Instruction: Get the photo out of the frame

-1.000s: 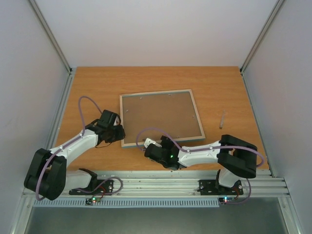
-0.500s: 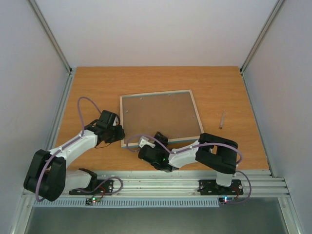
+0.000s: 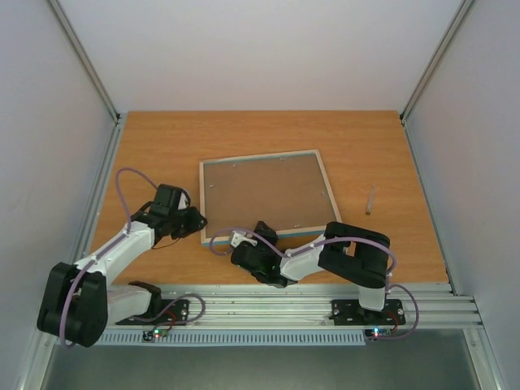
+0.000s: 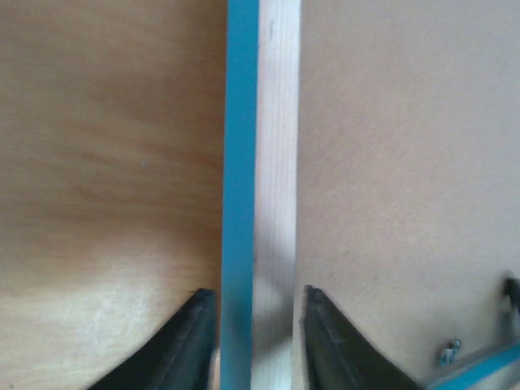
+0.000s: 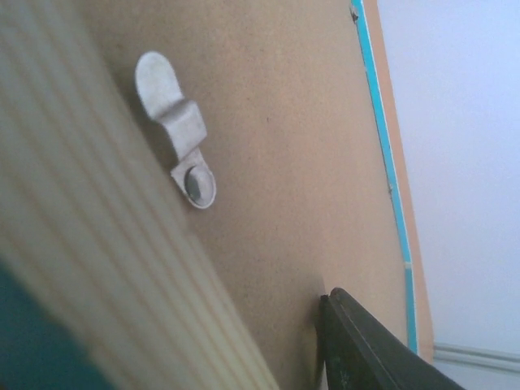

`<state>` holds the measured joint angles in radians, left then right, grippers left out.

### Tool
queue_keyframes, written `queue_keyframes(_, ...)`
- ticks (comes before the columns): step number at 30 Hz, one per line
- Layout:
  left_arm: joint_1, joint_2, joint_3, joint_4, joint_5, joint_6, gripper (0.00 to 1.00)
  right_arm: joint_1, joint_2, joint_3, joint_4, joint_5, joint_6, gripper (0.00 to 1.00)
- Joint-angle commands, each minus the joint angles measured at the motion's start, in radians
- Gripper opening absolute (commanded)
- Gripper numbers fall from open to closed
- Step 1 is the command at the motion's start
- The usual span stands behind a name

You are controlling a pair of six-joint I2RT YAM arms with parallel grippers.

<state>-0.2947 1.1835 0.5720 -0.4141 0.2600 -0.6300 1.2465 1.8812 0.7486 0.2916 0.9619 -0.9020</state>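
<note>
The frame (image 3: 260, 155) lies back up in the middle of the bench (image 3: 162, 138), with the brown backing board (image 3: 264, 193) covering it; the photo cannot be seen. The left pincer (image 3: 197, 221) is at the frame's 8 o'clock rail. Its fingers (image 4: 193, 345) stand narrowly apart on both sides of the blue and wood edge, and whether they press it cannot be told. The right pincer (image 3: 252, 236) is low near 7 o'clock, over the board beside a metal turn clip (image 5: 180, 134). Only one finger (image 5: 370, 353) shows, but the pincer is partly open; whether it is closing cannot be told. A small pale stick (image 3: 370, 197) lies apart at 3 o'clock.
</note>
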Motion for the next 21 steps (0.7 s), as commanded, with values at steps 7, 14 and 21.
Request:
queue_keyframes(7,0.163,0.013,-0.037,0.293,0.297,-0.153,0.69,-0.004,-0.076,-0.035,0.044,0.01,0.019,0.33)
queue_keyframes(14,0.191,0.176,-0.031,0.465,0.409,-0.232,0.74,0.009,-0.101,-0.045,0.083,0.02,-0.014,0.25)
queue_keyframes(21,0.219,0.141,-0.043,0.472,0.434,-0.252,0.82,0.014,-0.134,-0.045,0.087,0.022,-0.029,0.14)
